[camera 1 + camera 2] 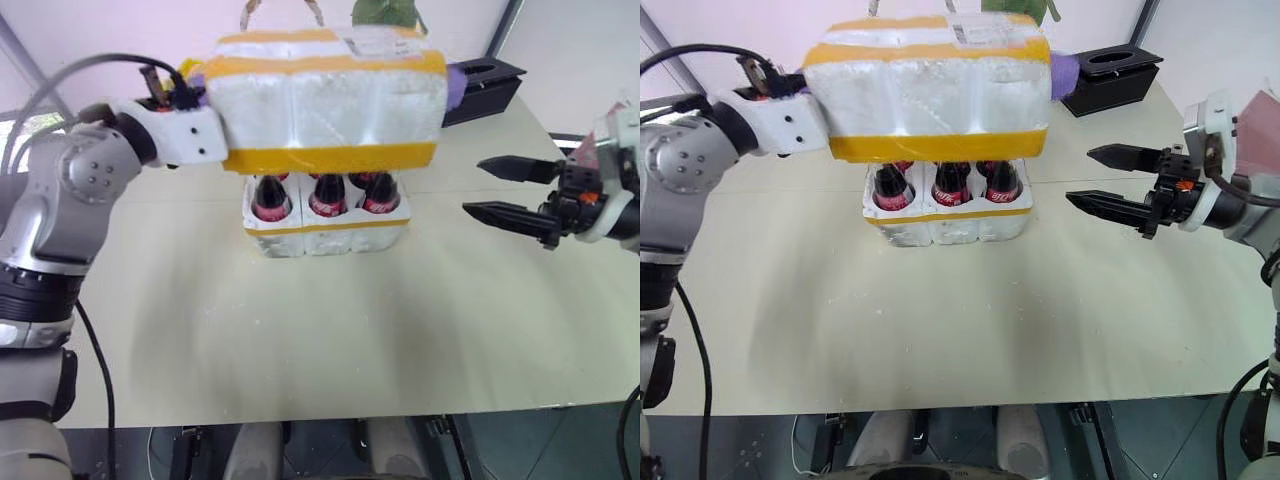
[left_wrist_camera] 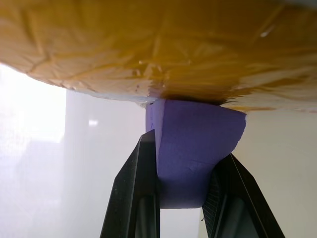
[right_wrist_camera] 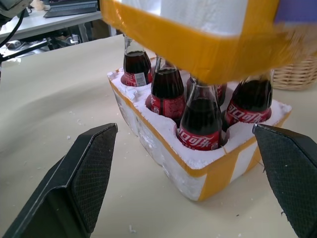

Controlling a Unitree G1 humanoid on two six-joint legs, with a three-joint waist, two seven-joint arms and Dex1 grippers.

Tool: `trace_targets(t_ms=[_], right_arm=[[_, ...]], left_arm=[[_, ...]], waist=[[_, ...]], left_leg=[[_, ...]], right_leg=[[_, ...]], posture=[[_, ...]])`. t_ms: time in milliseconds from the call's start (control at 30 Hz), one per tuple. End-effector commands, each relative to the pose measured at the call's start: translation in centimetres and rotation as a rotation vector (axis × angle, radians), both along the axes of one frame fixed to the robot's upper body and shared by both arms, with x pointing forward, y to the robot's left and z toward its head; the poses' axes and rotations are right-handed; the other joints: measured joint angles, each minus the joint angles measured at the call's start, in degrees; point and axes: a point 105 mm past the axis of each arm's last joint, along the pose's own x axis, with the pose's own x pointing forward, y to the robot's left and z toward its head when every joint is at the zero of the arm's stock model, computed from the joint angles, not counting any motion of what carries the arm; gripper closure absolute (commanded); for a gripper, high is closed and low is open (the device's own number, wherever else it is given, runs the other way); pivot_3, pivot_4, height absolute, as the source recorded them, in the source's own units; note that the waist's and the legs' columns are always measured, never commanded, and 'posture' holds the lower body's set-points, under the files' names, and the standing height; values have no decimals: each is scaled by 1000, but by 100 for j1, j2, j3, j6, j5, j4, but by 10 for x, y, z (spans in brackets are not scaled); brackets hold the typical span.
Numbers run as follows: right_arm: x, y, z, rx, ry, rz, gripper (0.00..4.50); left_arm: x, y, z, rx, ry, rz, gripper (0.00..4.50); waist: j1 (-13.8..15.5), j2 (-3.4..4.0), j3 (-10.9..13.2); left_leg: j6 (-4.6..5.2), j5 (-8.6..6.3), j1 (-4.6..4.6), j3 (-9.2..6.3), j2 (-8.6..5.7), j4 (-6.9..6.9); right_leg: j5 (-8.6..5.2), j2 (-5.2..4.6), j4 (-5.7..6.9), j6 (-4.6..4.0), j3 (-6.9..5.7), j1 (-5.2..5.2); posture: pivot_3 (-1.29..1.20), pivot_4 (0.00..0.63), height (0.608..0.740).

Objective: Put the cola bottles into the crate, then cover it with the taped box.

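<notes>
Coca-Cola script on cola bottles (image 3: 199,126), taped box (image 1: 330,100) above

Left arm reaching forward and inward at chest height, left gripper (image 2: 181,198) level, its two black fingers (image 2: 136,198) clamped on a purple handle (image 2: 193,148), right arm bent in from the side, right gripper (image 1: 500,190) level, fingers spread wide, holding nothing

White script, probably Coca-Cola, on red labels of the cola bottles (image 3: 200,126), shipping label print on the taped box (image 1: 980,32) unreadable
</notes>
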Motion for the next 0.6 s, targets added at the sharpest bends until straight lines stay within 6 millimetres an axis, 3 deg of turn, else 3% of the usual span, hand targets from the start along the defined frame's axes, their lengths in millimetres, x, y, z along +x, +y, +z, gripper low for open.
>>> trace_targets(t_ms=[33, 367, 600], right_arm=[[-5, -4, 14, 18, -74, -13, 0], [-1, -4, 11, 32, -80, -26, 0], [1, -3, 9, 31, -79, -25, 0]], left_arm=[[-6, 1, 7, 48, -43, 6, 4015], [-6, 8, -34, 195, -11, 47, 4015], [-5, 5, -47, 323, -93, 37, 4015]], waist=[[-3, 0, 0], [-3, 0, 0], [-1, 0, 0]], left_leg=[[0, 0, 0, 0, 0, 0], [0, 0, 0, 0, 0, 0], [0, 0, 1, 0, 0, 1]], right_leg=[[0, 0, 0, 0, 0, 0], [0, 1, 0, 0, 2, 0], [0, 1, 2, 0, 3, 0]], posture=[[0, 150, 738], [0, 150, 738], [0, 150, 738]])
